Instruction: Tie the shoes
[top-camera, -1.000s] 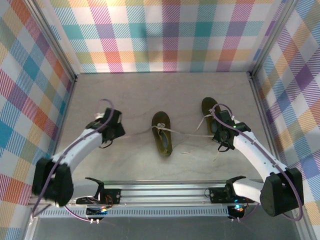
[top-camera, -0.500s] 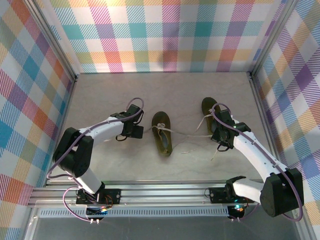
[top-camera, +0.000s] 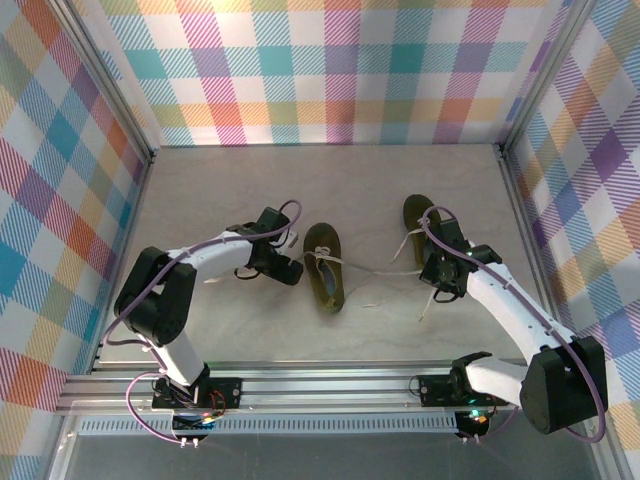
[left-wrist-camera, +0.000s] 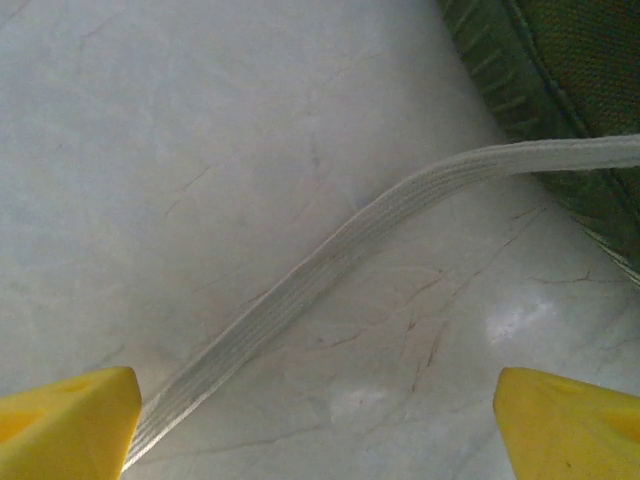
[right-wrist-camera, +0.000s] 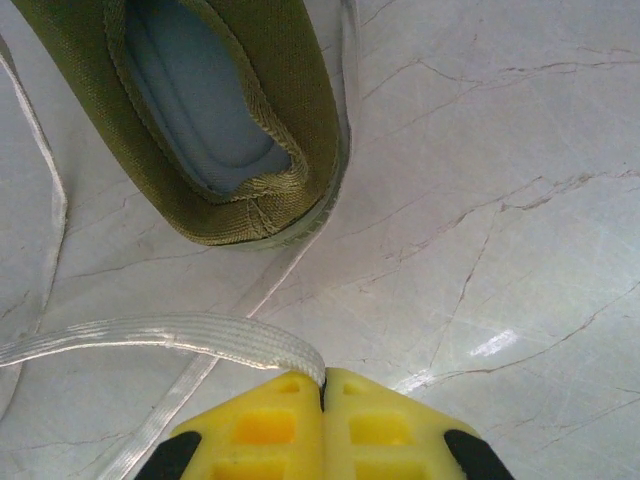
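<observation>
My left gripper (left-wrist-camera: 318, 405) hangs low over the table (top-camera: 220, 180), just left of the left shoe (top-camera: 325, 268), jaws wide with nothing in them. That shoe's loose lace (left-wrist-camera: 400, 205) lies flat on the table between my 2 yellow fingertips, much nearer one tip than the other.

To take it well, I judge I should slide sideways until the lace sits centred. Then I drop until both tips touch the table and close across the flat of the lace, not along it. A flat lace on this smooth surface may slip from under a tip, so I would close slowly.

The left shoe sits mid-table. The right shoe (top-camera: 415, 215) lies to its right and a little farther away. My right gripper (right-wrist-camera: 322, 385), just on the near side of that shoe's heel, is clamped on the held lace (right-wrist-camera: 190, 332), which runs left toward the left shoe. It should hold that strand lightly taut without dragging the shoe.
</observation>
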